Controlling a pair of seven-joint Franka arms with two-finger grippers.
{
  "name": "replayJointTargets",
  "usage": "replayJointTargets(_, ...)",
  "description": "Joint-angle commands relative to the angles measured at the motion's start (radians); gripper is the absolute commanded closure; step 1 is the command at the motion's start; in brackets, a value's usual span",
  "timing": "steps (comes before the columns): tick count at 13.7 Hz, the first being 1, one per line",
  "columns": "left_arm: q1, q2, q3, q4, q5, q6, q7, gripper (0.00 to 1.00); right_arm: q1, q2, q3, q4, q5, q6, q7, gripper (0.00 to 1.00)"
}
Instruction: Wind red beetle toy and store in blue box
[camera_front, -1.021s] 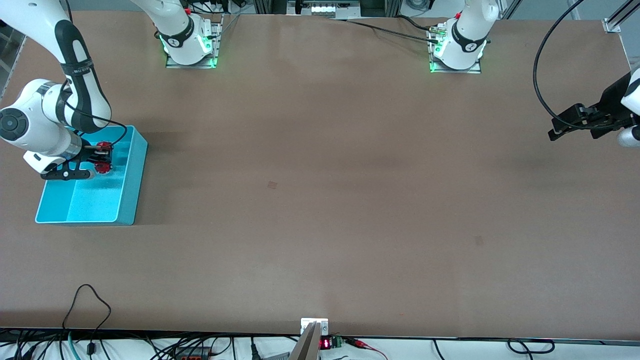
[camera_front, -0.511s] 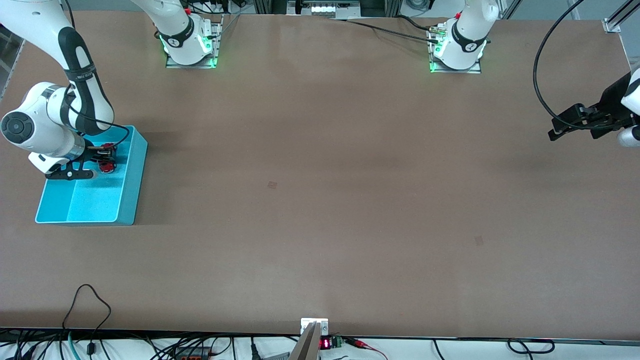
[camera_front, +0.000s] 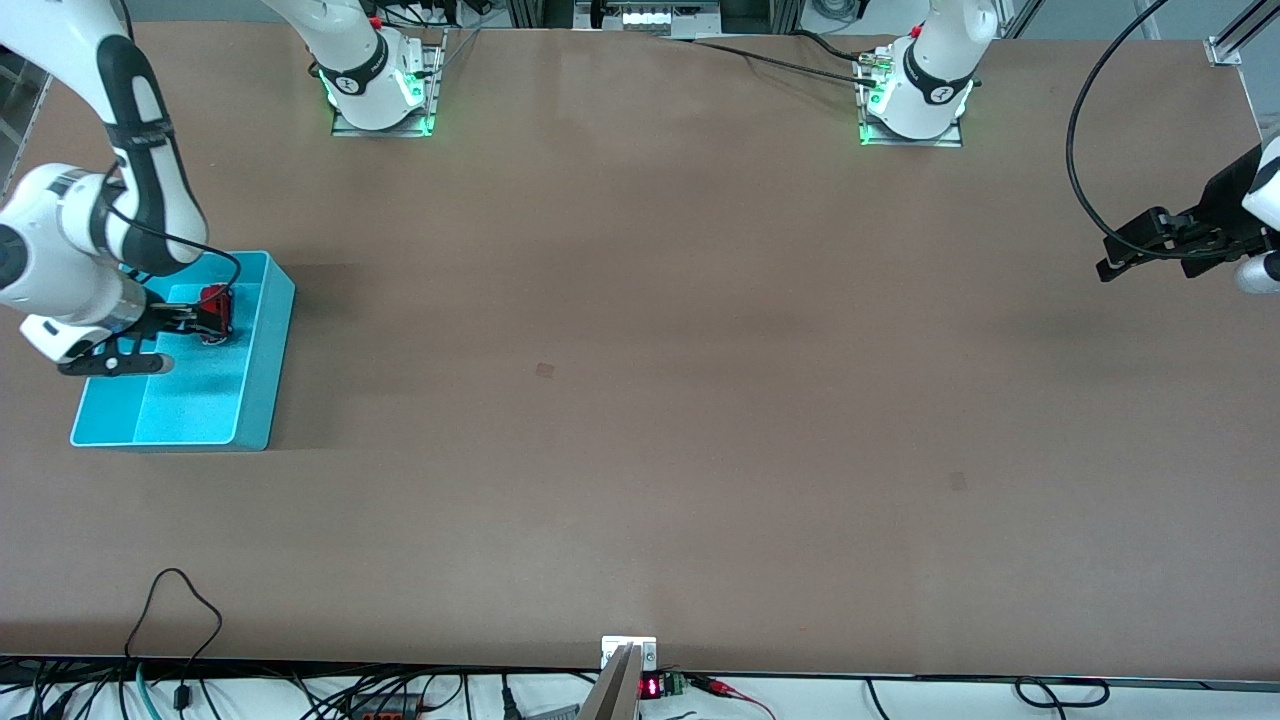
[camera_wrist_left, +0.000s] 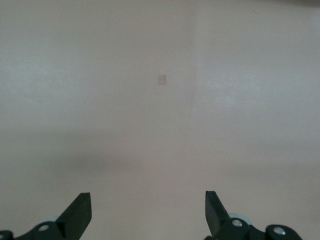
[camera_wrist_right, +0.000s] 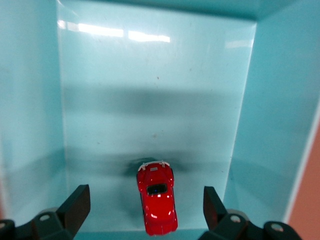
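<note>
Red beetle toy apparently lies inside blue box.

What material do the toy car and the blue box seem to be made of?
The toy car: glossy red shell with highlights on its roof, likely painted metal or hard plastic; which one, I cannot tell. The blue box: smooth, thin cyan walls and a floor that mirrors the ceiling lights, so probably moulded plastic.
</note>
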Motion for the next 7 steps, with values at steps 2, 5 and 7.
replayJointTargets(2, 0.001, -0.012, 0.000, -0.008, 0.019, 0.010, 0.025, 0.00, -0.017, -0.054, 0.081, 0.243, 0.000, -0.328, 0.006, 0.00)
replayJointTargets(5, 0.001, -0.016, -0.002, -0.008, 0.011, 0.001, 0.027, 0.00, -0.060, -0.058, 0.199, 0.446, 0.003, -0.557, 0.010, 0.00)
replayJointTargets(7, 0.000, -0.024, -0.003, -0.011, 0.011, -0.005, 0.025, 0.00, -0.092, -0.083, 0.302, 0.520, -0.002, -0.631, 0.012, 0.00)
